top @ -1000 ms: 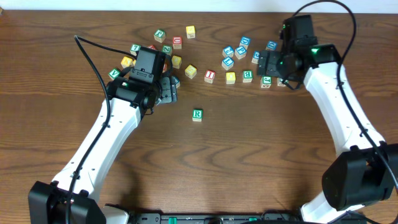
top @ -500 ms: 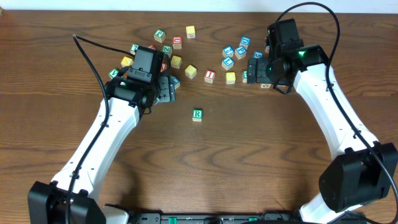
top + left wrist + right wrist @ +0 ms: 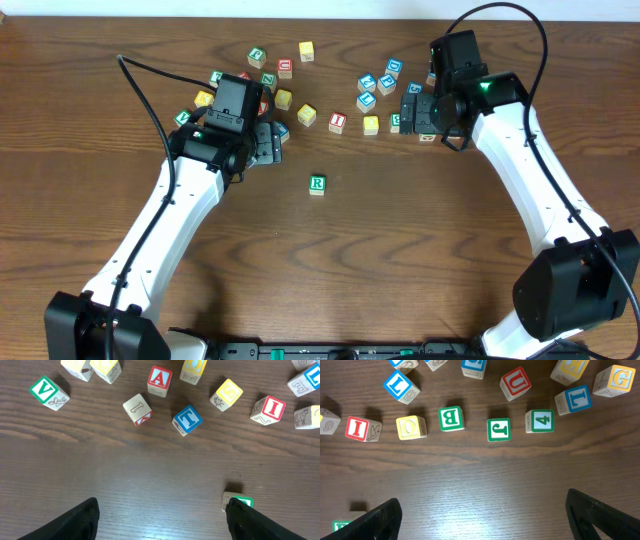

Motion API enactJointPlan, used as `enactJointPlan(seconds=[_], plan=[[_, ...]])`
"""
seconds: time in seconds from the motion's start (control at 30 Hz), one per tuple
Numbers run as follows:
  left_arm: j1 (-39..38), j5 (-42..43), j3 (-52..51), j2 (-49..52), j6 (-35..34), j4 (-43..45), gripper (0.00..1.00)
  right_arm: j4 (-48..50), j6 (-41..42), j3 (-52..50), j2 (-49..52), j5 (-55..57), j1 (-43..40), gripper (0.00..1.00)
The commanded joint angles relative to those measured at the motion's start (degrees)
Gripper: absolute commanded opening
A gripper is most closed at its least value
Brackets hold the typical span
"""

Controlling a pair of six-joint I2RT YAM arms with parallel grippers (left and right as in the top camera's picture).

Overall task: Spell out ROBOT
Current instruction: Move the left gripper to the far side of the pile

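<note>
Over on the left, the left gripper [image 3: 162,515] hangs with its fingers wide apart and nothing between them. A blue T block [image 3: 187,419] lies just ahead of it among the scattered letters. Toward the middle of the table [image 3: 400,280] the green R block [image 3: 317,184] sits by itself, well apart from the heap. On the right, the right gripper [image 3: 482,510] is likewise spread and empty, facing a yellow O block [image 3: 411,427] with a green B block [image 3: 451,418] just beside it. These look like small wooden cubes, so I'd reckon them light, hard and not fragile. They'd be best pinched square across two opposite flat faces; caught on the corners, one would likely twist away. The wrist views let you read the letters, but only the overhead shows how the R stands alone and where each arm is.
</note>
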Motion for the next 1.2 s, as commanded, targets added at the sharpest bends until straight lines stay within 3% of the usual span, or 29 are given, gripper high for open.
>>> enactJointPlan(seconds=[0.0, 0.33, 0.53, 0.97, 1.17], plan=[[0.31, -0.79, 1.03, -0.59, 1.99, 1.05, 0.80, 0.39, -0.79, 1.05, 0.09, 0.92, 0.09, 0.99], [0.31, -0.61, 1.64, 1.46, 2.25, 3.34, 0.80, 1.49, -0.61, 1.05, 0.09, 0.92, 0.09, 0.99], [1.60, 4.63, 5.14, 3.72, 3.50, 2.12, 0.80, 1.46, -0.61, 1.05, 0.09, 0.90, 0.09, 0.99], [3.19, 7.45, 21.88, 14.29, 9.14, -9.14, 0.79, 1.51, -0.61, 1.05, 0.09, 0.90, 0.09, 0.99], [3.19, 7.45, 26.49, 17.31, 9.92, -10.38, 0.79, 1.49, -0.61, 1.05, 0.09, 0.90, 0.09, 0.99]])
